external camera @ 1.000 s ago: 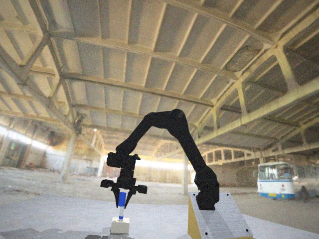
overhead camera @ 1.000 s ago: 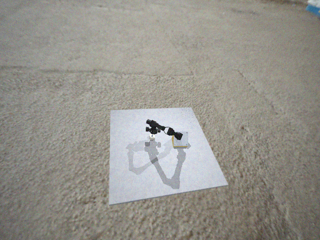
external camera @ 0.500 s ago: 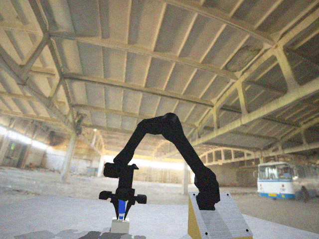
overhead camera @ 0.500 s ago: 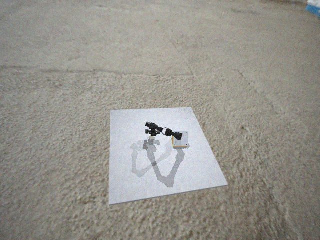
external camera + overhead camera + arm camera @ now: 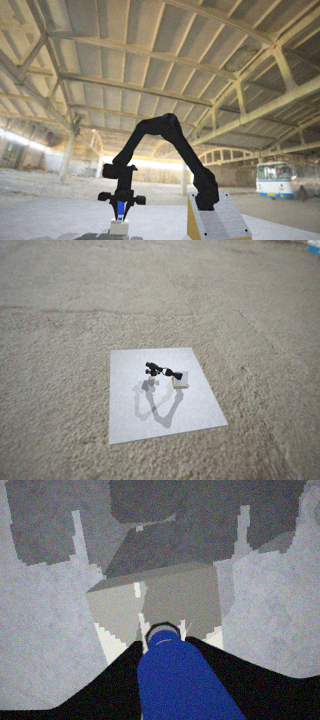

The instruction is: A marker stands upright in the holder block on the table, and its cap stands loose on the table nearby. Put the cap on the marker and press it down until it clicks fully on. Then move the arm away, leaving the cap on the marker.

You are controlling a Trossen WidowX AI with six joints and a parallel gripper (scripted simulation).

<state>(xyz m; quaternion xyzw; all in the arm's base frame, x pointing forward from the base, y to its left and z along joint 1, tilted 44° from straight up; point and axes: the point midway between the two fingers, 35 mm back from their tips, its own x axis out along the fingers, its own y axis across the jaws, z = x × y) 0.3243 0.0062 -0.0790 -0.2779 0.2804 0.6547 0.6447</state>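
The white holder block (image 5: 119,228) (image 5: 185,600) (image 5: 151,378) stands on the mat. The marker (image 5: 120,218) (image 5: 165,638) is upright in it, with only a short grey and blue stretch showing above the block. The blue cap (image 5: 120,207) (image 5: 177,685) sits upright over the marker, in line with it, and its upper end reaches up between the fingers. My gripper (image 5: 120,219) (image 5: 163,646) points straight down, its fingertips close above the block. It is shut on the cap. Whether the cap is fully seated cannot be told.
The arm arches over from its base plate, a sloped grey panel (image 5: 224,222) (image 5: 184,382) with yellow sides, to the right of the block in the top and exterior views. A pale square mat (image 5: 124,426) (image 5: 64,210) lies under everything. Arm shadows fall across it.
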